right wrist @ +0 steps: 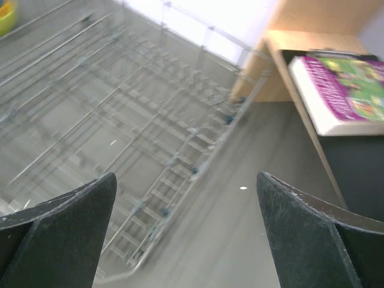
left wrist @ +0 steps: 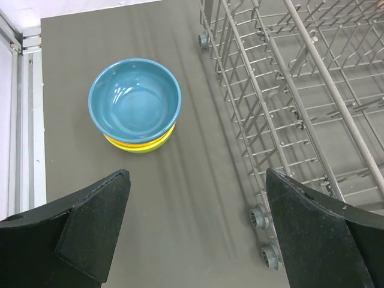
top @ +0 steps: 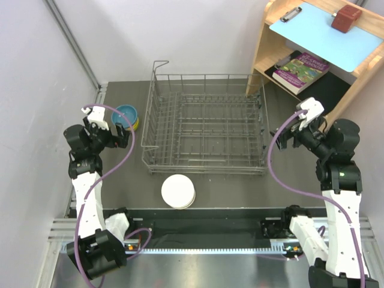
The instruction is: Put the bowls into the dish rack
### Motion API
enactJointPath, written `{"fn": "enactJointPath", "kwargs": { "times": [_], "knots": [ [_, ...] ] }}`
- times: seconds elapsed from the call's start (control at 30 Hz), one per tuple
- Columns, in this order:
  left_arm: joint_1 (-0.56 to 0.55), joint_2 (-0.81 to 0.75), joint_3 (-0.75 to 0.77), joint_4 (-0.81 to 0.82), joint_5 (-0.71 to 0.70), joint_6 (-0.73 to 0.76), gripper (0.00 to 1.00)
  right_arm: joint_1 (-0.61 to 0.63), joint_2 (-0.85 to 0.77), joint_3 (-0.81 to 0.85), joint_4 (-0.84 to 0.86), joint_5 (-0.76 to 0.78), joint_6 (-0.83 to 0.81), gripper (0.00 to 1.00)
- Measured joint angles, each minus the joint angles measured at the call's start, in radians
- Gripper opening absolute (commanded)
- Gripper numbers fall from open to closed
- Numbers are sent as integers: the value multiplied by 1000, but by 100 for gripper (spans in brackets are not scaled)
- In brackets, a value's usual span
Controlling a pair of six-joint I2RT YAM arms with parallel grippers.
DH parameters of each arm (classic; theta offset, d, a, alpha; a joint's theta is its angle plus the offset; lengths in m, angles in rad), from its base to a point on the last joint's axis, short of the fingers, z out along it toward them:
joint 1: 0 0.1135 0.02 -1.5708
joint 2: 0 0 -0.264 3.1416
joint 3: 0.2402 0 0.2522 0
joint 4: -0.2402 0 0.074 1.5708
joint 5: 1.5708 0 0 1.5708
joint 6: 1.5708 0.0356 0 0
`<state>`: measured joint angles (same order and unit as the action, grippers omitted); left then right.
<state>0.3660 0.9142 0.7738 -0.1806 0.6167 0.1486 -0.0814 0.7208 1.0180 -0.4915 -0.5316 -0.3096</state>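
The grey wire dish rack stands empty in the middle of the table; it also shows in the left wrist view and the right wrist view. A blue bowl sits stacked on a yellow-green bowl left of the rack, also seen from above. A white plate sits in front of the rack, seemingly on another plate. My left gripper is open and empty, above the table just short of the blue stack. My right gripper is open and empty, right of the rack. The other bowls are not visible.
A wooden shelf unit stands at the back right with a book, a blue clipboard and a brown block. Walls close in on both sides. A metal rail runs along the near edge.
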Motion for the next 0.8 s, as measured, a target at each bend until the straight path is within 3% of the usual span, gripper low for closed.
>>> {"fn": "enactJointPath", "kwargs": {
  "times": [0.3, 0.5, 0.8],
  "knots": [
    [1, 0, 0, -31, 17, 98, 99, 77, 53, 175, -173, -203, -135, 100],
    [1, -12, 93, -238, 181, 242, 98, 174, 66, 231, -183, -142, -159, 100],
    [-17, -129, 188, -524, 354, 408, 99, 177, 89, 94, -145, -16, -156, 100]
  ]
}}
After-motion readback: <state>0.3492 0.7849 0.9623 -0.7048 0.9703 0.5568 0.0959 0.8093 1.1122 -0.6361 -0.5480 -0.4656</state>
